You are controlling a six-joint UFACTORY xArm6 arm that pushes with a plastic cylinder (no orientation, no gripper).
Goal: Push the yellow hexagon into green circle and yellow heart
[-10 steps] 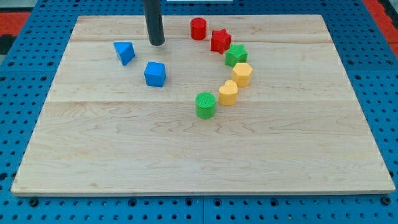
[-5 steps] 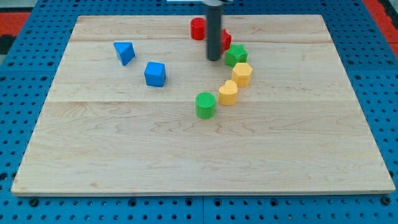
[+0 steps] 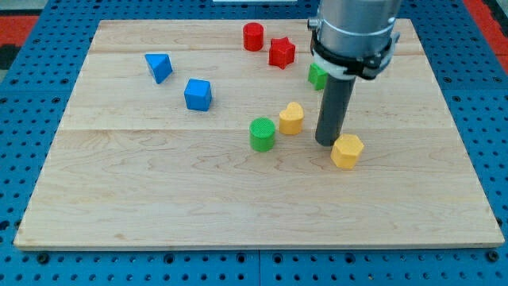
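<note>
The yellow hexagon (image 3: 347, 151) lies right of the board's middle, apart from the other blocks. My tip (image 3: 327, 141) rests just at its upper left, touching or nearly touching it. The green circle (image 3: 262, 133) sits left of my tip, with the yellow heart (image 3: 291, 117) just to its upper right. The arm's body hides the right part of the green star (image 3: 317, 76).
A red cylinder (image 3: 253, 36) and a red star (image 3: 281, 52) sit near the view's top. A blue triangle (image 3: 159, 67) and a blue cube (image 3: 198, 94) lie at upper left. The wooden board (image 3: 159, 206) sits on a blue pegboard.
My tip swept from the upper left across to the right and down. The yellow hexagon moved from beside the green star to lower right, away from the heart.
</note>
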